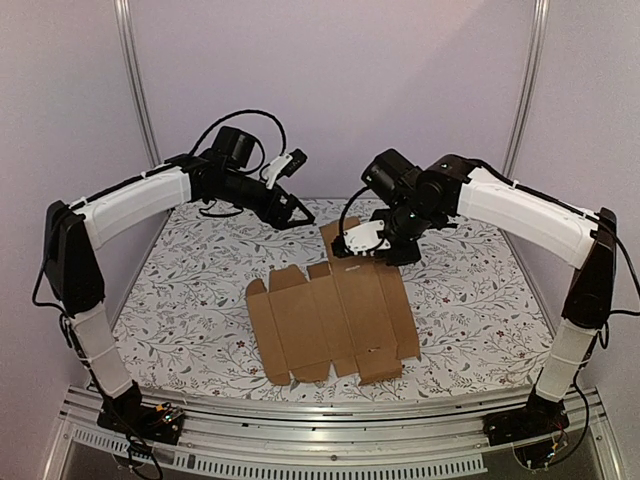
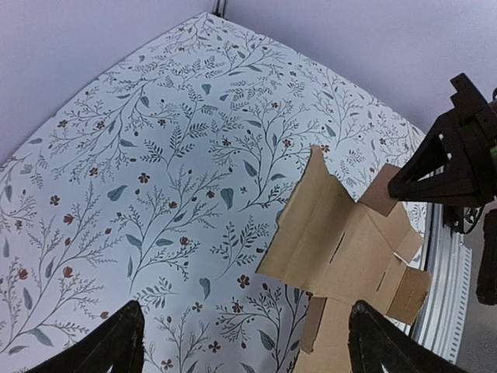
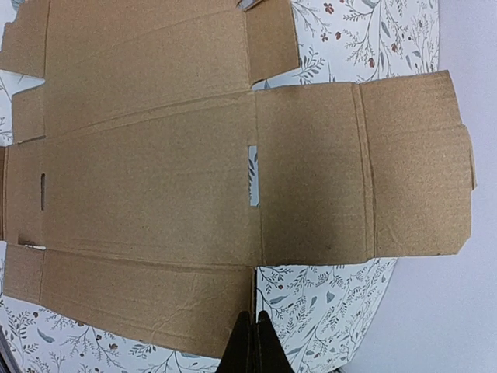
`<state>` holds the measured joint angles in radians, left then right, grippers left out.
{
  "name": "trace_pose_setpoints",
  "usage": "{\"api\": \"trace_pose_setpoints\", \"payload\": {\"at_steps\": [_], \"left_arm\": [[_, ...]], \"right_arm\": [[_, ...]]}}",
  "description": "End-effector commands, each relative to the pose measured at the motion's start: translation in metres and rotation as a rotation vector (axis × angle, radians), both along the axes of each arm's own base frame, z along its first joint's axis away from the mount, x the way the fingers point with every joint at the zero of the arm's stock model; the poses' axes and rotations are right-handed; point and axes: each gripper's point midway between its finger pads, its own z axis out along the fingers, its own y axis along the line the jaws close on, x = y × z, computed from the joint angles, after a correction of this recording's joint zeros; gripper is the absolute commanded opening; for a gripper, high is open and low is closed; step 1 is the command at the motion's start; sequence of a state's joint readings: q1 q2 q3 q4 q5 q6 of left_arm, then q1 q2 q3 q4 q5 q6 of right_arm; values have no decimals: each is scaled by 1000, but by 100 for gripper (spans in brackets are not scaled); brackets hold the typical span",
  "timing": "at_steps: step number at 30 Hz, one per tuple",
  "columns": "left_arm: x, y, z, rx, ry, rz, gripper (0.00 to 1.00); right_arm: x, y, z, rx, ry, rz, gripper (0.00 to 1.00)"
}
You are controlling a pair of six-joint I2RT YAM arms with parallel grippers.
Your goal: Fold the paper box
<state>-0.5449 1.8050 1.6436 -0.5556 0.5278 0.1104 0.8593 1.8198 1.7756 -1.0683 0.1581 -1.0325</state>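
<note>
Right gripper (image 3: pixel 253 330) first: its two fingers are pressed tight together with the edge of the paper box (image 3: pixel 155 179) pinched between them. The box is a brown die-cut sheet, unfolded and lifted off the floral worktop (image 1: pixel 190 290) at one edge, panels and flaps out to every side, slots showing along the creases. From above it sits mid-worktop, a little toward the right arm, and one small flap at its far edge is tipped up just beside the right gripper. Over to the left gripper (image 2: pixel 245 311): fingers (image 2: pixel 116 346) spread wide, holding nothing, only patterned cloth and a bit of the box showing between them. It hangs high over the back of the worktop, left of centre, close to the box's far edge.
</note>
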Motion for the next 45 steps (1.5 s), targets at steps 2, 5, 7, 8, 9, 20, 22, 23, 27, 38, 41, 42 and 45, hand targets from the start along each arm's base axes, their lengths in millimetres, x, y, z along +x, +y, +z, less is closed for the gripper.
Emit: {"api": "trace_pose_setpoints", "payload": {"at_steps": [2,5,7,8,9,20,22,23,27,38,41,42,45], "left_arm": [[0,-13,-3,-8,7,-100,89],[0,-19,-3,-18,13,-133,88],[-1,-23,-4,-24,24,-159,86],[-3,-25,-5,-27,33,-177,85],[-4,-27,-6,-26,42,-189,84],[-10,-55,-23,13,73,-274,72],[-9,-59,-28,20,77,-277,71],[-9,-61,-28,20,77,-283,68],[-11,-70,-31,28,79,-301,56],[-11,-76,-38,34,99,-305,24],[-13,-76,-41,39,106,-313,10],[-13,-76,-42,43,107,-312,1],[-13,-76,-43,48,109,-312,0]], "right_arm": [[-6,3,15,48,-13,20,0],[-7,4,15,52,-9,20,0],[-7,3,15,53,-7,18,0],[-8,4,15,53,-7,19,0],[-8,4,14,52,-6,20,0],[-7,5,16,59,-12,18,0],[-7,5,16,62,-13,18,0],[-7,5,17,63,-13,18,0],[-7,5,17,65,-16,18,0],[-6,6,20,71,-25,18,0],[-5,5,21,74,-30,16,0],[-4,6,21,74,-33,14,0],[0,5,23,71,-51,-1,0]]}}
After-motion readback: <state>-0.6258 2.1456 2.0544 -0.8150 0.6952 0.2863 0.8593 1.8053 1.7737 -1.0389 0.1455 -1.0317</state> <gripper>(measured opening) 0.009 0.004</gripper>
